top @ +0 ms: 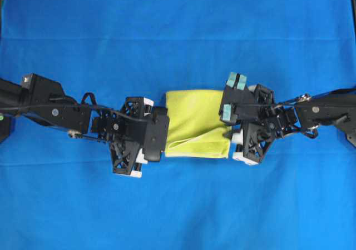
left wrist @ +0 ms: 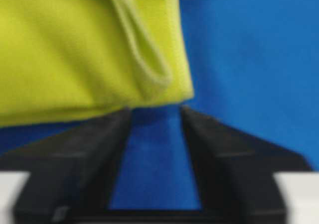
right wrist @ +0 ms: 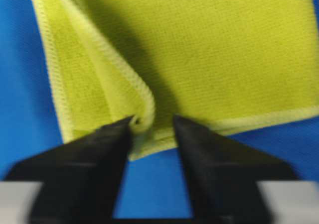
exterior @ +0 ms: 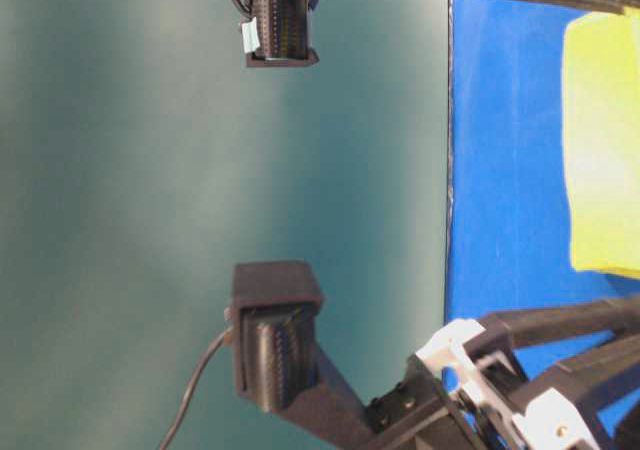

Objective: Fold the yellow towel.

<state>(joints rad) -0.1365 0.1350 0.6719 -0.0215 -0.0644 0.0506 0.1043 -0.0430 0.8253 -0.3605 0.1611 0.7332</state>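
The yellow towel (top: pixel 197 122) lies folded on the blue cloth in the middle of the overhead view, with a loose upper layer curling along its near edge. My left gripper (top: pixel 163 144) is at the towel's left near corner. In the left wrist view it (left wrist: pixel 155 109) is open, with its tips just at the edge of the towel (left wrist: pixel 75 50) and only blue cloth between the fingers. My right gripper (top: pixel 231 141) is at the right near corner. In the right wrist view it (right wrist: pixel 153 122) is open, and the curled hem corner of the towel (right wrist: pixel 209 55) sits between its tips.
The large blue cloth (top: pixel 178 33) covers the table all round the towel. The table-level view shows the towel (exterior: pixel 600 150) at the right, the cloth's edge (exterior: pixel 450 170), and black arm parts at the top (exterior: pixel 282 25) and bottom (exterior: pixel 280 345).
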